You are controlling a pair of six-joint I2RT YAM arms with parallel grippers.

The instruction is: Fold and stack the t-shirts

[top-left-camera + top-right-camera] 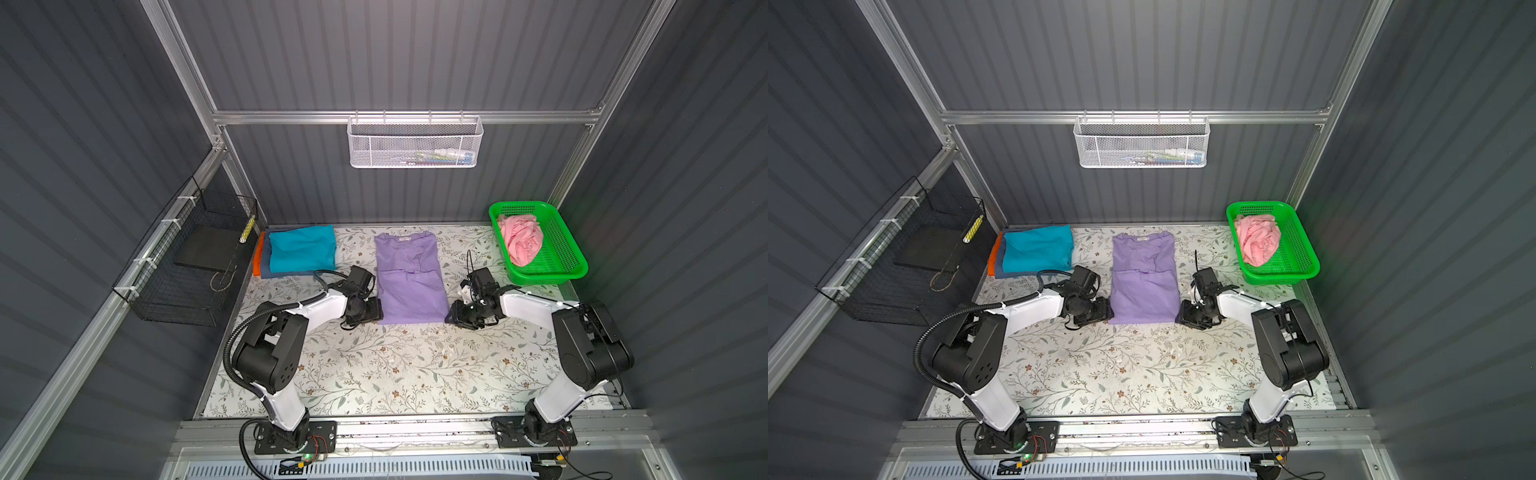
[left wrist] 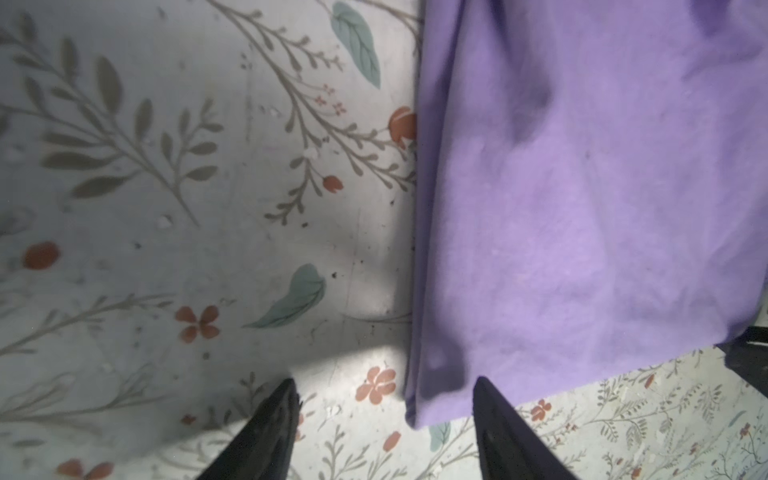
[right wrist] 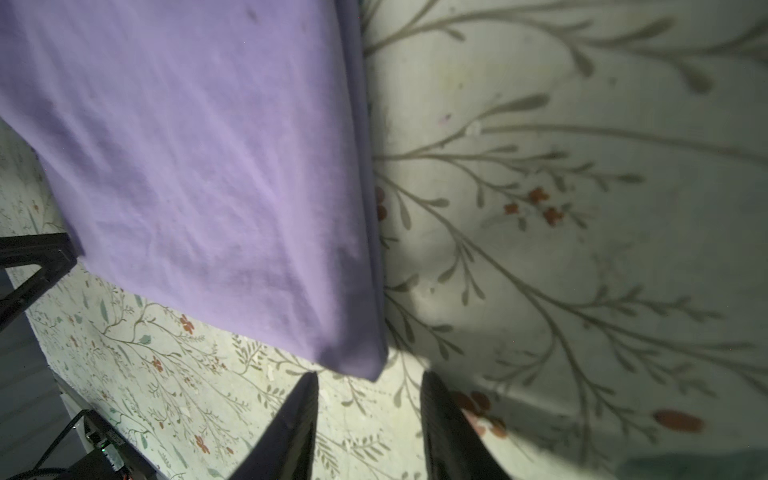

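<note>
A lavender t-shirt [image 1: 409, 276] [image 1: 1144, 278] lies flat in a long folded strip at the middle of the table. My left gripper [image 1: 377, 311] [image 2: 386, 386] stands open at its near left corner, one finger over the cloth edge [image 2: 436, 374], gripping nothing. At the near right corner my right gripper [image 1: 449, 318] [image 3: 370, 378] is open too, with the shirt corner [image 3: 357, 357] just ahead of its tips. Folded t-shirts form a stack at the back left, a teal one [image 1: 301, 249] on top of grey-blue and orange. A crumpled pink t-shirt [image 1: 521, 239] lies in the green basket.
The green plastic basket [image 1: 569, 257] stands at the back right corner. A black wire basket [image 1: 187, 266] hangs on the left wall and a white mesh basket [image 1: 415, 143] on the back rail. The floral table cover [image 1: 395, 374] stretches toward the arm bases.
</note>
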